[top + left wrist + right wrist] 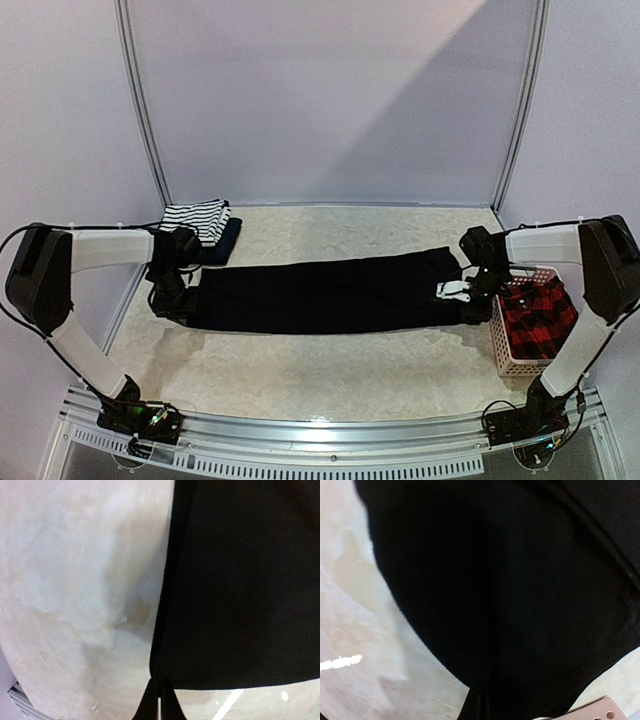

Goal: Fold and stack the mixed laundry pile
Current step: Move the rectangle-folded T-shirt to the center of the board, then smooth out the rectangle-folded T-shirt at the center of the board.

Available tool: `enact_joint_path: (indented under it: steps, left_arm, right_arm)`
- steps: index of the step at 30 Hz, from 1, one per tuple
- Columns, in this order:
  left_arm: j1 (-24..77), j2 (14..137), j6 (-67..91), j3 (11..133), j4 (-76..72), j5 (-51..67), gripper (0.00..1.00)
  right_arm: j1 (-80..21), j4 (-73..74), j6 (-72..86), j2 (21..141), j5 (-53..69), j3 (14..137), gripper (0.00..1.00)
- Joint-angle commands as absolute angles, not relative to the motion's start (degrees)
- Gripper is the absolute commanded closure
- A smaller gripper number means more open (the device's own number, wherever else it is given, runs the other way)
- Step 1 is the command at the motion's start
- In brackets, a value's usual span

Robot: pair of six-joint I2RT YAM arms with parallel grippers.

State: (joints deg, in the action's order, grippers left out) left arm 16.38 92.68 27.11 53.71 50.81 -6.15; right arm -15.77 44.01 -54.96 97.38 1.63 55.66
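Black shirt (330, 292), part-folded, is clamped at its 2 ends by left gripper (160, 695) and right gripper (468, 297); striped top (197, 218) is stacked upper left, plaid shirt (537, 318) not yet folded.

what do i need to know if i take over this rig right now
Left hand: shut on the left end of the black shirt.
Right hand: shut on its right end. The shirt is stretched as a long band across the table between them.
Done: the striped top sits folded on the navy piece, back left.
Left: finish folding the black shirt and stack it. The plaid shirt is in the basket on the right, not yet stacked.
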Motion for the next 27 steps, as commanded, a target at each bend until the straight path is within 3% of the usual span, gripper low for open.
enact_joint_path:
  steps: [1,9,12,15,18,21,27]
  left_arm:
    - [15.3,88.2,28.3,53.7,59.9,-12.0,1.0]
    - [15.4,86.8,29.9,54.0,67.6,-8.9,1.0]
    - [15.7,86.3,29.7,56.0,71.9,-9.9,0.97]
    - [15.8,84.9,28.7,59.9,76.4,-11.9,0.79]
    - [18.6,84.2,26.9,67.1,77.9,-11.7,0.77]
    - [24.9,85.8,24.6,74.0,75.3,-12.4,0.76]
    - [35.4,89.0,23.2,76.8,56.4,-4.4,0.75]
  right_arm:
    - [-22.3,47.5,-55.4,94.4,0.7,49.4,1.0]
    - [-27.9,53.2,-54.0,88.9,0.7,44.9,0.98]
    - [-27.9,58.3,-55.3,85.8,2.7,46.1,0.83]
    - [-28.0,63.9,-56.4,79.8,6.6,50.4,0.58]
    - [-27.9,68.3,-56.9,76.3,10.4,56.2,0.45]
    - [-27.7,65.6,-54.6,77.1,11.4,59.9,0.43]
    - [-23.2,59.6,-43.2,90.3,14.8,68.6,0.48]
